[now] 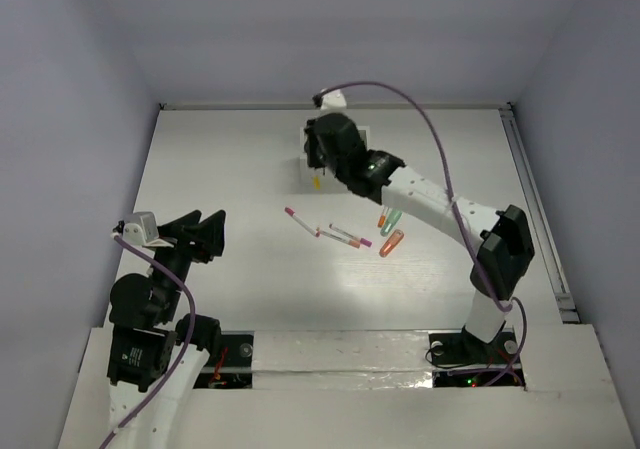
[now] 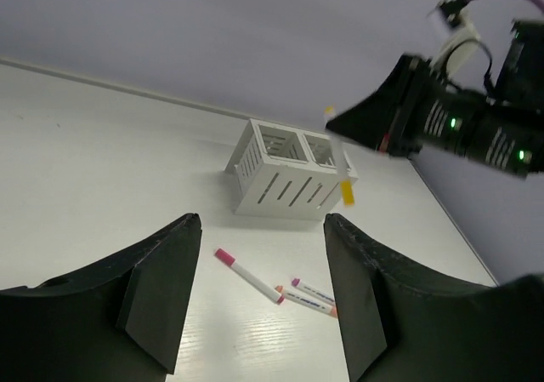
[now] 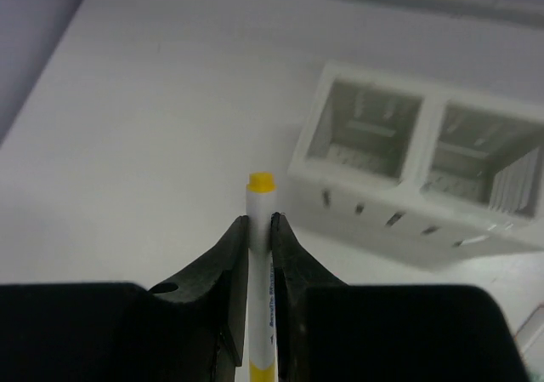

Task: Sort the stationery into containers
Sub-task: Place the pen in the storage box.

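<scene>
My right gripper [image 3: 260, 222] is shut on a white pen with yellow ends [image 3: 260, 193] and holds it upright in the air, just in front of the white two-compartment box [image 3: 425, 173]. Both compartments look empty. In the top view the right gripper [image 1: 320, 159] hangs over the box [image 1: 303, 165] and hides most of it; the pen's yellow end [image 1: 316, 181] points down. A pink-capped pen [image 1: 300, 219], two more pens [image 1: 346, 236], an orange stub [image 1: 391, 243] and a mint-green stub [image 1: 392, 219] lie on the table. My left gripper [image 2: 259, 229] is open and empty.
The left gripper [image 1: 205, 234] hovers at the left, well apart from the pens. In the left wrist view the box [image 2: 285, 173] stands beyond the pink-capped pen [image 2: 249, 277] and the two pens [image 2: 310, 295]. Grey walls enclose the table [image 1: 230, 169].
</scene>
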`<move>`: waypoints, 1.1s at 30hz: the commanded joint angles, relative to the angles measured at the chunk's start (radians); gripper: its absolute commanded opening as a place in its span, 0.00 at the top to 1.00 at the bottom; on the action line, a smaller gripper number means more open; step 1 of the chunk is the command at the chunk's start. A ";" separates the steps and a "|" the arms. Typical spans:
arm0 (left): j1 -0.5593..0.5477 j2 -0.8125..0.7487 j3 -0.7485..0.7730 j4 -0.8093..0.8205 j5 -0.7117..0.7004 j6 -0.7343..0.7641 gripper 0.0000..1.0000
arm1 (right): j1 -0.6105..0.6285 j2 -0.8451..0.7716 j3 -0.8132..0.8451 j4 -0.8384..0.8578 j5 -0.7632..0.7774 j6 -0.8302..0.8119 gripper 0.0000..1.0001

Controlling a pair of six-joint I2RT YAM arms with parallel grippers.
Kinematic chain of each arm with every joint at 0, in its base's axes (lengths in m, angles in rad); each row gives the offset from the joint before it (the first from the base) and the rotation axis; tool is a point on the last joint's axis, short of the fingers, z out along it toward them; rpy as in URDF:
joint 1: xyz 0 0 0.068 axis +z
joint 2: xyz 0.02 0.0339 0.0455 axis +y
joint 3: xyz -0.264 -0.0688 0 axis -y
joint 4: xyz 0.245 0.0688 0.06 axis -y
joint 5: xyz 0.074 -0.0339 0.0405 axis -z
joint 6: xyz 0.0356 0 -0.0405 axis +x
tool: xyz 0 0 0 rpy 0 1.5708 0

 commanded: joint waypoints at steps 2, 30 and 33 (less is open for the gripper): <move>-0.003 -0.029 -0.003 0.042 0.022 -0.001 0.43 | -0.097 0.023 0.108 0.153 0.069 -0.030 1.00; -0.123 0.302 0.045 0.122 0.092 0.039 0.47 | -0.190 0.350 0.172 0.675 0.055 -0.346 1.00; -0.133 0.318 0.065 0.117 0.079 0.044 0.47 | -0.190 0.336 0.102 0.713 0.049 -0.331 1.00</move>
